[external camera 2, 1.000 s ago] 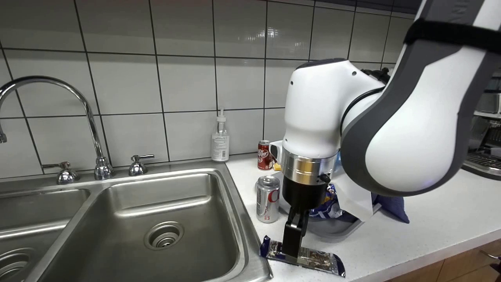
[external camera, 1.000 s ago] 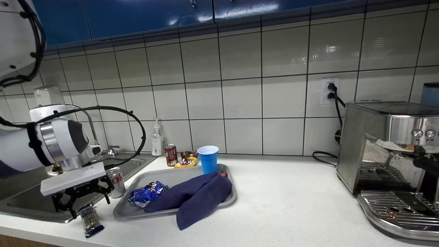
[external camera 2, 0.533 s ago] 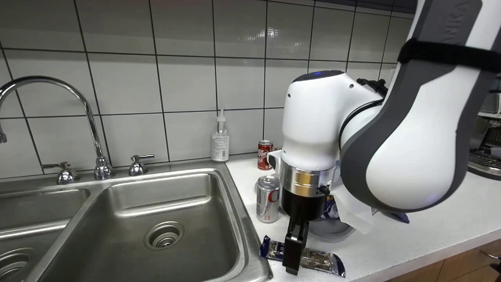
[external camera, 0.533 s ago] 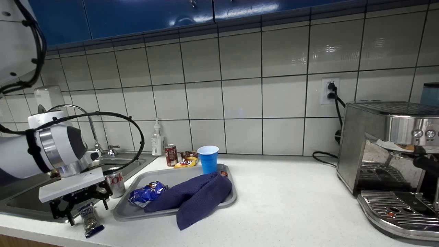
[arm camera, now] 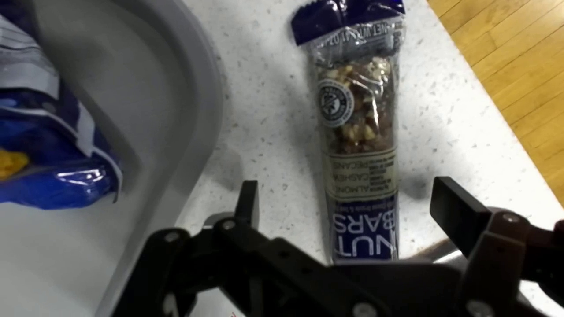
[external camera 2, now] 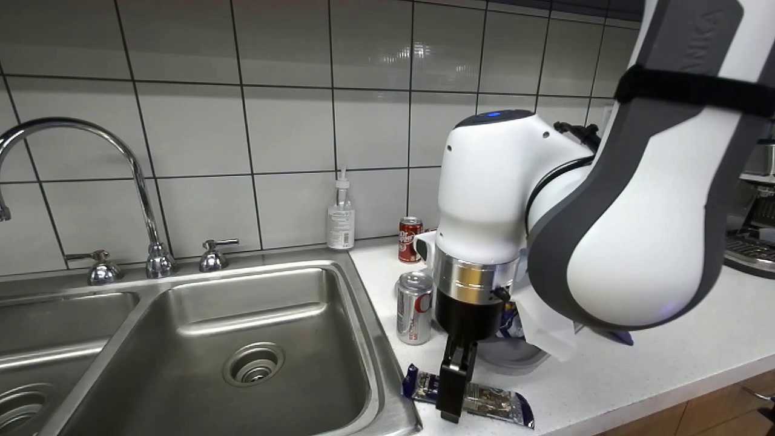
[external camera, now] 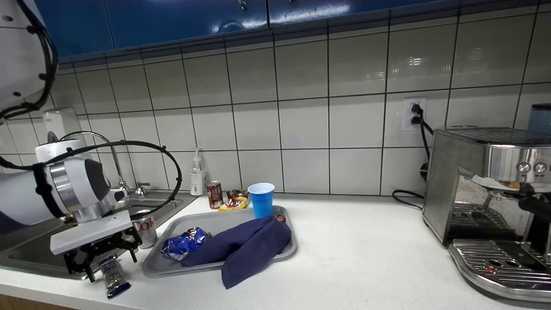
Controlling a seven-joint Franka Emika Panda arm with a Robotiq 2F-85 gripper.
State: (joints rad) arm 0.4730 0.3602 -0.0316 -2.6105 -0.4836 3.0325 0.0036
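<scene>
Lowered since the earlier frame, the spread hand point(arm camera: 347, 185) is held astride the nut bar point(arm camera: 361, 132) on the counter point(arm camera: 264, 110) beside the tray point(arm camera: 207, 101); a gentle, centred squeeze across the bar is advised.

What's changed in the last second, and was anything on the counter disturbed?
The open gripper came down slightly toward the counter, lower in both exterior views, then nearly stopped. Nothing was taken hold of or let go: in the wrist view the nut bar shows between the open jaws, clear of both. The nut bar, silver Coke can, gray tray, dark blue towel and blue cup stayed as they were.
</scene>
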